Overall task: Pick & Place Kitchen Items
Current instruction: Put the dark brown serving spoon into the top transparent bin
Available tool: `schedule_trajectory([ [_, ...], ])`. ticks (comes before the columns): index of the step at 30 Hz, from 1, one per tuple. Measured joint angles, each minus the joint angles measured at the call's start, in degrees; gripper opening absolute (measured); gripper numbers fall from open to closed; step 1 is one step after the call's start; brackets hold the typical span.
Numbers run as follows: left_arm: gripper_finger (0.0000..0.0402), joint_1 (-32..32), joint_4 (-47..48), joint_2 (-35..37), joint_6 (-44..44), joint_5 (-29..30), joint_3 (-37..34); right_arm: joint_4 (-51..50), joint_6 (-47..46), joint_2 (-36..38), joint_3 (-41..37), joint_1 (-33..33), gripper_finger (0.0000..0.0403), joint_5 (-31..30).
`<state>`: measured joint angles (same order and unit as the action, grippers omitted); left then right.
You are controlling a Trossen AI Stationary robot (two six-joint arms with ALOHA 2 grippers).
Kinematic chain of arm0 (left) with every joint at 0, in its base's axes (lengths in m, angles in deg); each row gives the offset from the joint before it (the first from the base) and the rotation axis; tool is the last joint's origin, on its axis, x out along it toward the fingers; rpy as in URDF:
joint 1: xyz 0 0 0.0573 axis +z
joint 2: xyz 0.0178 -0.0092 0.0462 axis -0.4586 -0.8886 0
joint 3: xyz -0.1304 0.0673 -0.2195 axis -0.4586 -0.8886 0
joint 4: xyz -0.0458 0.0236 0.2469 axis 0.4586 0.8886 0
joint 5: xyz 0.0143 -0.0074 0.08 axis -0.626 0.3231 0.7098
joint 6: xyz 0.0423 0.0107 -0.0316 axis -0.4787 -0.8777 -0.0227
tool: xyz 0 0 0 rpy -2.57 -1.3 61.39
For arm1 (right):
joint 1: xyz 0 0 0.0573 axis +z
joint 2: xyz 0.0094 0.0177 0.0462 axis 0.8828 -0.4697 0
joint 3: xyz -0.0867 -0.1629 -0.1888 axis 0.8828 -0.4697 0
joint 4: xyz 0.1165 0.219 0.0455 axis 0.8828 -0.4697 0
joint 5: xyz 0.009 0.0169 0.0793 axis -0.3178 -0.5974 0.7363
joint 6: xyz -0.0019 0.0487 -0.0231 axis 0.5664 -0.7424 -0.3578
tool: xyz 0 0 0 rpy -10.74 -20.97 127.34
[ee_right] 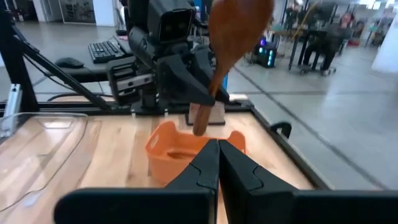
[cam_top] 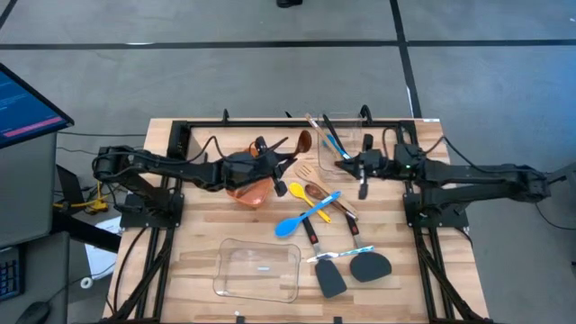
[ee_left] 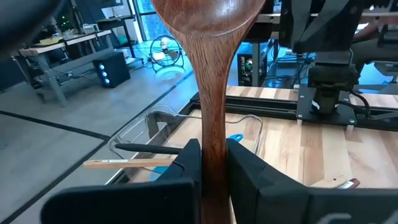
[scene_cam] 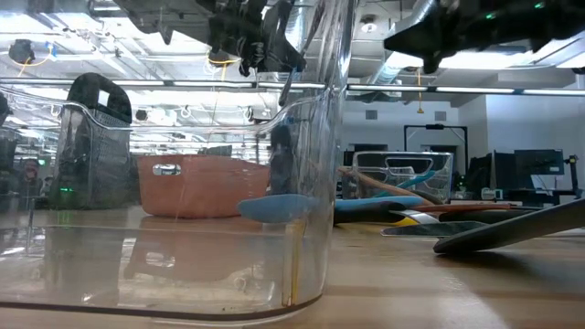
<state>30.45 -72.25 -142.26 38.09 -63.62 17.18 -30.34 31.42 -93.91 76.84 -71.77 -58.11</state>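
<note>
From above, we see a wooden counter (cam_top: 387, 297) with both dark arms reaching toward its middle. The left claw (cam_top: 274, 159) sits over an orange bin (cam_top: 255, 193) and grips a dark wooden spoon (cam_top: 301, 143), whose bowl points toward the far edge. The right claw (cam_top: 346, 162) hovers just beside a clear container (cam_top: 360, 126) at the far edge that holds slim utensils. Between and in front of the arms lie loose utensils: a blue spoon (cam_top: 301, 218), a yellow spoon (cam_top: 307, 198), a slotted wooden turner (cam_top: 309, 171) and two black spatulas (cam_top: 353, 268). An empty clear tray (cam_top: 258, 270) rests near the front edge. At counter height, we look through the clear tray's curved wall (scene_cam: 311, 183); the orange bin (scene_cam: 201, 185) stands behind it, and the blue spoon (scene_cam: 274, 207) rests across other utensils and a black spatula (scene_cam: 512, 228) slants up off the counter to the right. From the left wrist, the claw's two fingers (ee_left: 255, 171) are clamped on the spoon's handle (ee_left: 212, 124), which rises upright between them. From the right wrist, that claw's fingers (ee_right: 239, 168) are pressed together, holding nothing, and face the orange bin (ee_right: 180, 149) and the raised wooden spoon (ee_right: 233, 31) beyond.
</note>
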Motion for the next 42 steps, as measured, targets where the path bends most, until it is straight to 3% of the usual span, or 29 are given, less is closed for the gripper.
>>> schedule_trajectory([
  [5, 0.0037, 0.0, 0.0, 0.0, 0.0, 0.0, 0.0, 11.3, 2.2, -8.1, 0.0, 0.0, 0.0014, 0.0],
  [10, 0.0022, 0.0, 0.0, 0.0, 0.0, 0.0, 0.0, 17.1, 1.8, -14.4, 2.1, 0.0, 0.0065, 0.0],
  [17, 0.0039, -0.1, 0.0, 0.0, 0.1, 0.0, 0.0, 17.9, -3.0, -22.4, 7.2, 0.0, 0.0155, 0.0],
  [26, 0.0028, -0.2, 0.1, -0.1, 1.8, -3.5, 0.0, 18.1, -5.6, -33.5, 15.3, 0.0, 0.0241, 0.0],
  [32, 0.0036, -0.1, 0.6, -0.1, 2.0, -3.1, 0.0, 18.0, -5.3, -36.5, 18.3, 0.5, 0.0248, 0.4],
  [37, 0.0023, -0.2, 0.5, -0.1, 2.1, -3.5, 0.0, 17.9, -5.1, -36.1, 18.4, 0.4, 0.0241, 0.5],
  [42, 0.0039, -0.2, 1.5, -0.1, 3.1, -3.6, 0.0, 18.7, -5.2, -35.2, 18.7, 0.5, 0.0226, 0.4],
])
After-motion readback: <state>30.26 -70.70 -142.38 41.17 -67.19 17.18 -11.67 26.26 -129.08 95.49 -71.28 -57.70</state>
